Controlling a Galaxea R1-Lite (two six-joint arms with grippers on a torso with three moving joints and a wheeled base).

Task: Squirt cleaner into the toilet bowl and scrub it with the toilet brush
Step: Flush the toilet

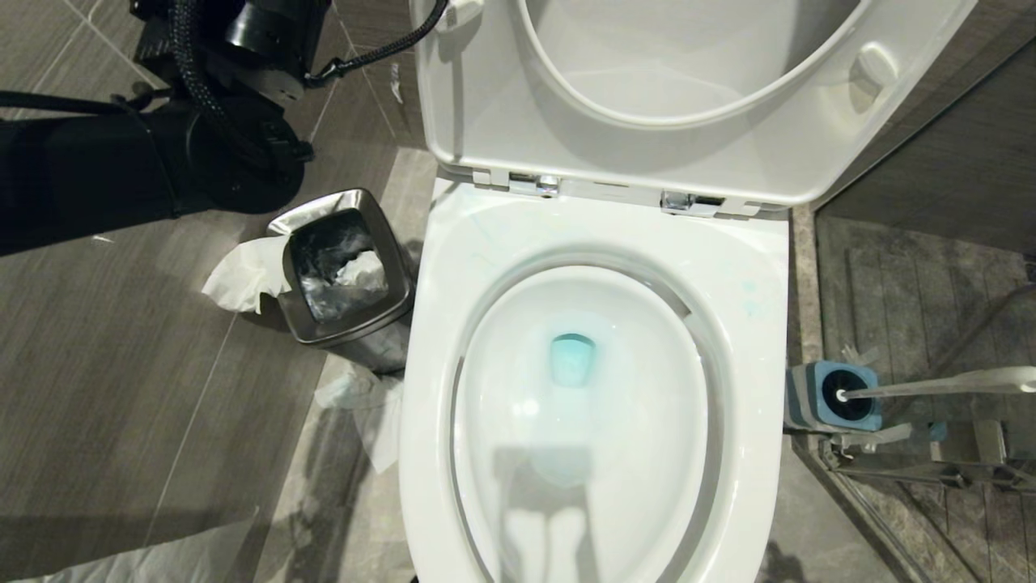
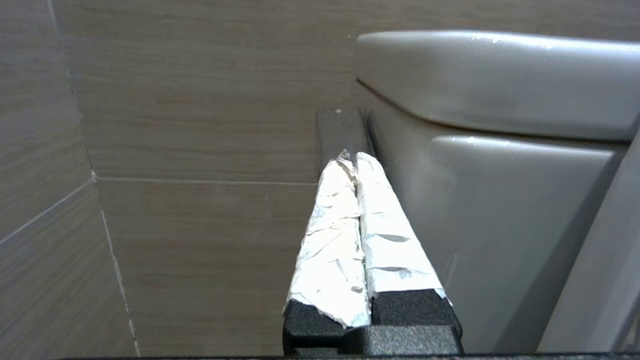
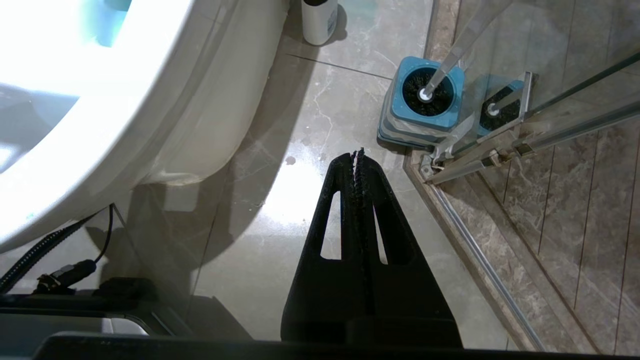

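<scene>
The toilet bowl [image 1: 453, 340] stands open with its seat and lid raised. Teal-blue cleaner [image 1: 572, 359] tints the water at its drain, and faint teal marks lie on the rim. The toilet brush [image 1: 939, 383] sits in its blue holder [image 1: 858, 417] on the floor to the bowl's right, white handle [image 3: 447, 55] leaning on the glass door. My left arm [image 1: 202, 121] is raised at the back left; its tape-wrapped left gripper [image 2: 351, 156] is shut and empty beside the tank [image 2: 500, 210]. My right gripper [image 3: 358, 152] is shut and empty over the floor, short of the holder [image 3: 425, 107].
A square steel waste bin [image 1: 380, 320] with tissue stands left of the bowl, and paper [image 1: 243, 275] lies around it. A glass shower door with a metal frame [image 3: 480, 150] borders the right. A white container [image 3: 319, 20] stands by the bowl's base.
</scene>
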